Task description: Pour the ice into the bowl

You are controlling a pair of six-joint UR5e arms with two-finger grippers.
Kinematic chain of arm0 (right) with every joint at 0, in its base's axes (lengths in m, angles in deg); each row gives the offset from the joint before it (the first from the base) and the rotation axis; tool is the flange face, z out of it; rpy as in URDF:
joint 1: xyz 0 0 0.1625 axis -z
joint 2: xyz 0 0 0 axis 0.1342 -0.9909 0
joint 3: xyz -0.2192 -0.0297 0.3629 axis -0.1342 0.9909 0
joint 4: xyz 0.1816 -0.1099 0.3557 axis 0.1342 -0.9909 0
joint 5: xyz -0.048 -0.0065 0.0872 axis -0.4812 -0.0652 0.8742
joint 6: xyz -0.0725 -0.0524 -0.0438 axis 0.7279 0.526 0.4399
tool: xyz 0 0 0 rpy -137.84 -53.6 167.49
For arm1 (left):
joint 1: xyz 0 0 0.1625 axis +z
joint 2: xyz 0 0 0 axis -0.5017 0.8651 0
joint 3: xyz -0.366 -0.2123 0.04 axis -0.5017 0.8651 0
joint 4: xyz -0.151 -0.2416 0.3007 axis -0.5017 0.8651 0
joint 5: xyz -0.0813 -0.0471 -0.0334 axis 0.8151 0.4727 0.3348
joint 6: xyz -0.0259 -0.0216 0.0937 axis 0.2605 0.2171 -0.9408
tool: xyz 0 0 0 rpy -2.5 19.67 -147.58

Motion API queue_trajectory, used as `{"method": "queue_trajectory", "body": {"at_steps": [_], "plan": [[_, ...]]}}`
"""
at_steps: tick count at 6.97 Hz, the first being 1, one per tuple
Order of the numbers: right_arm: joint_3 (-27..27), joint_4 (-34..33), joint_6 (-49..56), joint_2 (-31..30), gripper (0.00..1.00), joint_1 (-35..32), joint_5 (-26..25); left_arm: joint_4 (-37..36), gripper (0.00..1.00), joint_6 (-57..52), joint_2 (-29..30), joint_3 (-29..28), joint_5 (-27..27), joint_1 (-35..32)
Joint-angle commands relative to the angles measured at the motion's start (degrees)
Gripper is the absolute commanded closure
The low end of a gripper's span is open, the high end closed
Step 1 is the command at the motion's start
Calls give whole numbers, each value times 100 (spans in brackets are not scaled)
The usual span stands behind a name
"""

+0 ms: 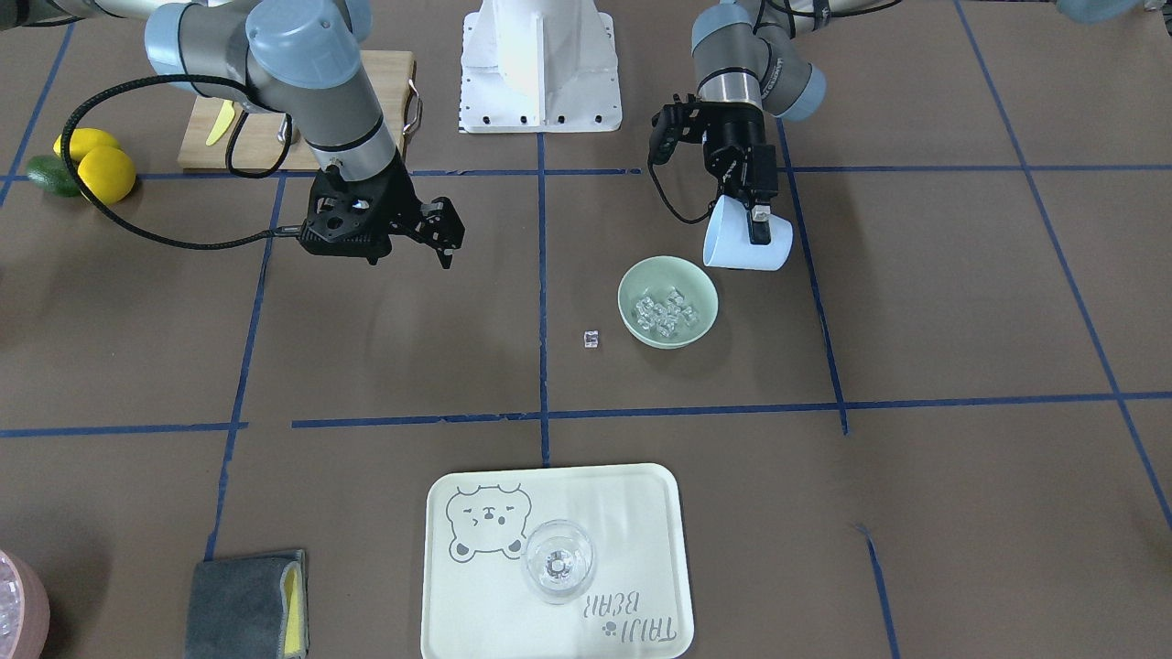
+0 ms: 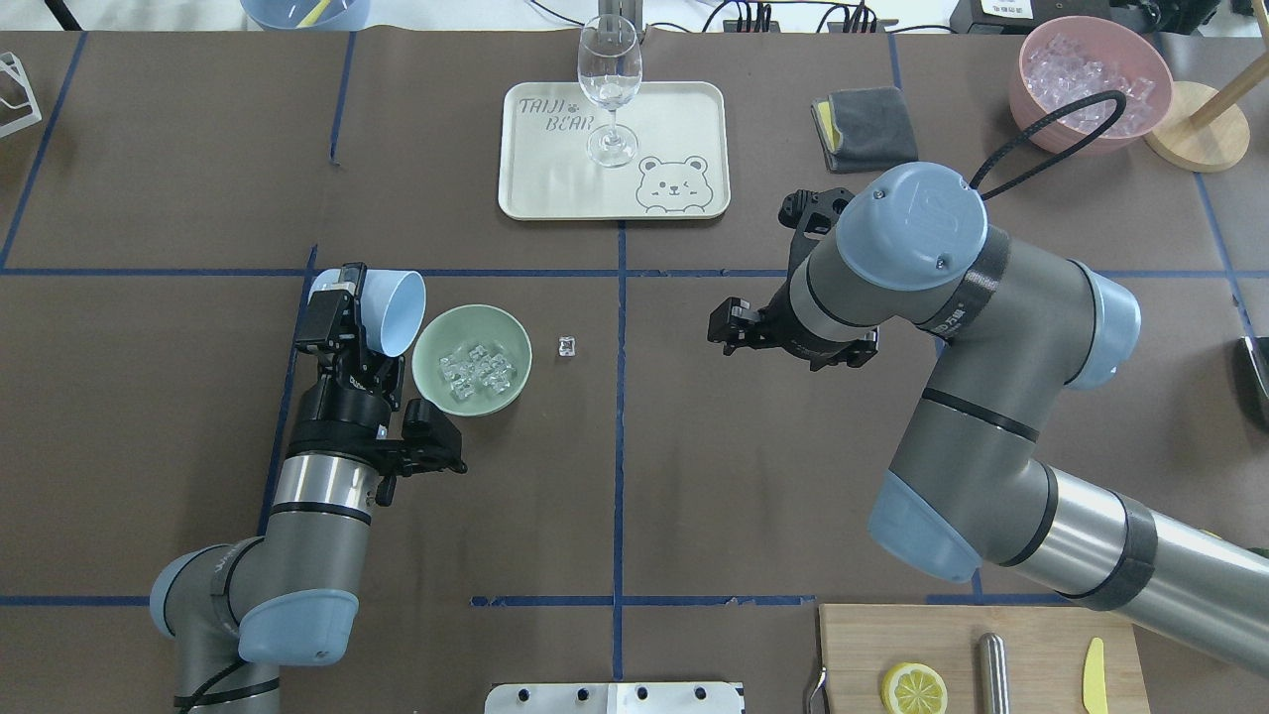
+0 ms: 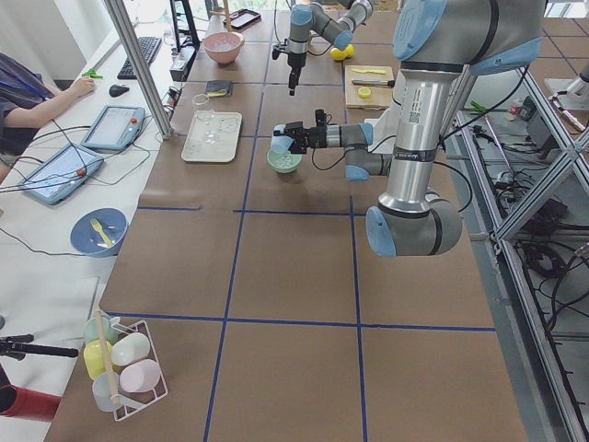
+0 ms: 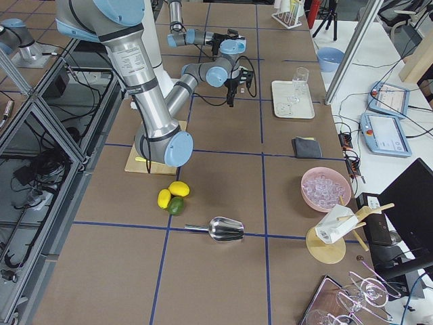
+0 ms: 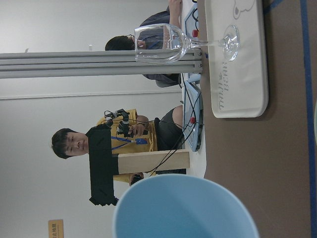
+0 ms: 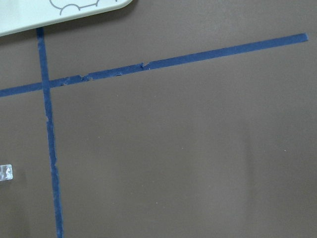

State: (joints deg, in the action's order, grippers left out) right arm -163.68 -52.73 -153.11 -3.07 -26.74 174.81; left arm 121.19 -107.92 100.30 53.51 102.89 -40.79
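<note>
The pale mint-green bowl (image 1: 634,282) (image 2: 424,342) sits on the brown table and holds a pile of clear ice cubes (image 1: 668,311) (image 2: 476,369). One stray ice cube (image 1: 591,339) (image 2: 566,346) (image 6: 6,172) lies on the table beside the bowl. My left gripper (image 1: 758,229) (image 2: 342,312) is shut on a light blue cup (image 1: 737,243) (image 2: 392,309) (image 5: 185,208). The cup is tipped on its side just above and beside the bowl's rim. My right gripper (image 1: 444,240) (image 2: 729,325) hovers open and empty over the table's middle.
A cream tray (image 1: 641,513) (image 2: 684,149) carries a wine glass (image 1: 557,558) (image 2: 609,79). A pink bowl of ice (image 2: 1091,69), a grey cloth (image 2: 863,114), a cutting board (image 2: 1031,635) with a lemon slice, lemons (image 1: 101,169) and a metal scoop (image 4: 226,229) lie around.
</note>
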Motion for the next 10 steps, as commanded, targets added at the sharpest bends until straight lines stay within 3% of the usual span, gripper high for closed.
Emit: {"method": "queue_trajectory", "body": {"at_steps": [1, 8, 10], "plan": [[0, 0, 9, 0, 0, 0, 0, 159, 100, 1458, 12, 62, 333, 31], [0, 0, 0, 0, 0, 0, 0, 633, 100, 5502, 4, 11, 529, 224], [0, 0, 0, 9, 0, 0, 0, 1081, 100, 5962, 3, -7, 529, 251]]}}
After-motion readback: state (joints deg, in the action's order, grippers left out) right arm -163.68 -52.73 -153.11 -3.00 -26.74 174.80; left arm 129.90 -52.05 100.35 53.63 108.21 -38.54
